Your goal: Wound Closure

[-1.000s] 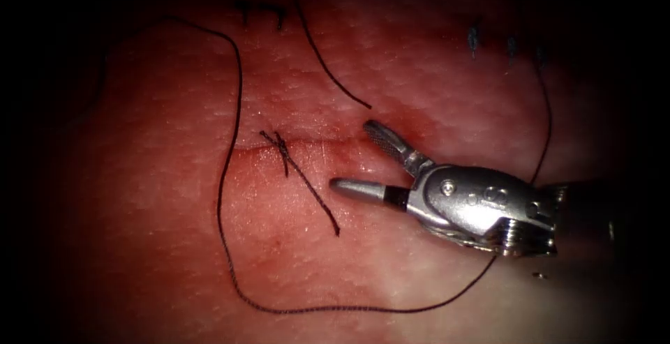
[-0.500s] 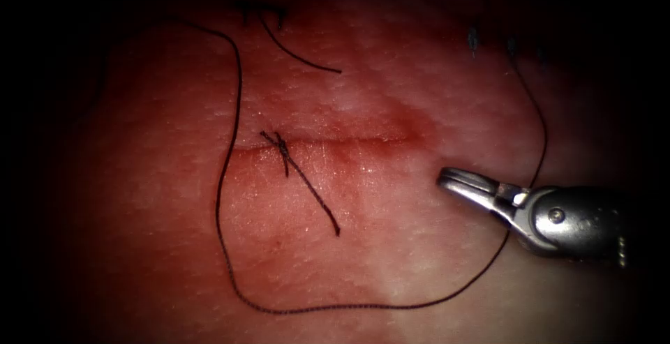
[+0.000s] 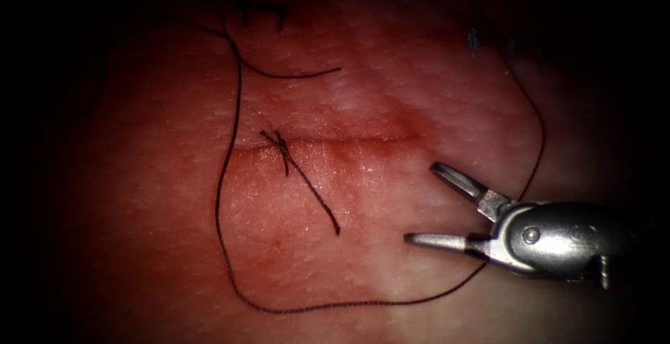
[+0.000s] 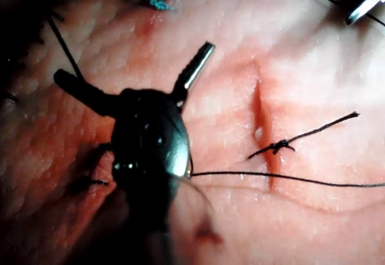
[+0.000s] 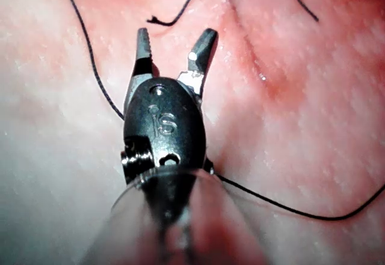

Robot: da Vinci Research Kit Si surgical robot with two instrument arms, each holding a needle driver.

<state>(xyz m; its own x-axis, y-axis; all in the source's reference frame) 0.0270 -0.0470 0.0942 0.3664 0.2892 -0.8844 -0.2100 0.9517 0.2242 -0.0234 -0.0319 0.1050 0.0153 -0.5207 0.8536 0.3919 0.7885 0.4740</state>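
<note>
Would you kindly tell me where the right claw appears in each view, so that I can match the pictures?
Endoscope: the right claw, open and empty, lies right of the knot, below the cut's right end.
Left wrist: one shiny tip of it lies across the cut from the open, empty left claw.
Right wrist: it is open, near a loose thread end.
Shared landmark: the long thread.
</note>
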